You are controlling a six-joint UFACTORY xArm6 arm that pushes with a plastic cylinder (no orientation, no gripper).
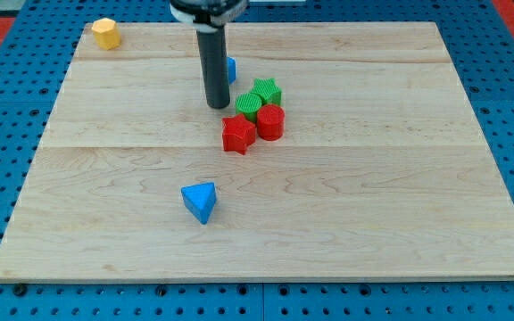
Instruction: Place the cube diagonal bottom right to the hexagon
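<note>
A yellow hexagon lies at the board's top left corner. A blue cube sits near the top middle, mostly hidden behind my rod. My tip rests on the board just below the blue cube and just left of the green blocks. A blue triangular block lies alone toward the view's bottom, left of centre.
A tight cluster sits right of my tip: a green star, a green round block, a red cylinder and a red star. The wooden board lies on a blue pegboard surface.
</note>
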